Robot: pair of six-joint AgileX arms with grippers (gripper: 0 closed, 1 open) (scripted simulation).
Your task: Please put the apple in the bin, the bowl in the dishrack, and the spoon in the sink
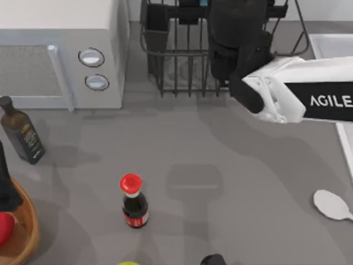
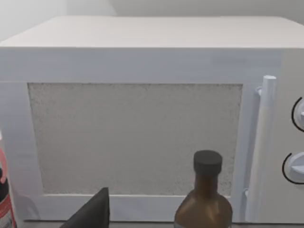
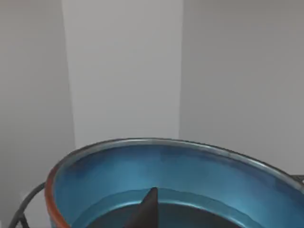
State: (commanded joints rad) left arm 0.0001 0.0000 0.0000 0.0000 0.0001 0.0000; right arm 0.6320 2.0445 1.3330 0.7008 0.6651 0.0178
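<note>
- Reaching over the dishrack [image 1: 176, 72] at the surface's [image 1: 231, 165] back: right gripper [image 3: 148, 209], one finger [image 3: 149, 206] inside the bowl [image 3: 190, 166]; spread or pinching, cannot tell.
- Lying near the right edge: spoon [image 1: 332, 205].
- Sitting in the bin [image 1: 27, 232] at lower left: apple [image 1: 4, 227], by the left arm [image 1: 6, 182].

Glossy white spoon [image 1: 332, 205]; black wire dishrack [image 1: 182, 72]; wooden bin [image 1: 26, 232]; smooth blue bowl [image 3: 190, 175].

I am working at a rendered kitchen counter: a white microwave [image 1: 60, 52] fills the upper left, a black wire dishrack [image 1: 182, 61] stands top centre, the sink [image 1: 331, 47] sits upper right, sauce bottles [image 1: 134, 201] lower left.
</note>
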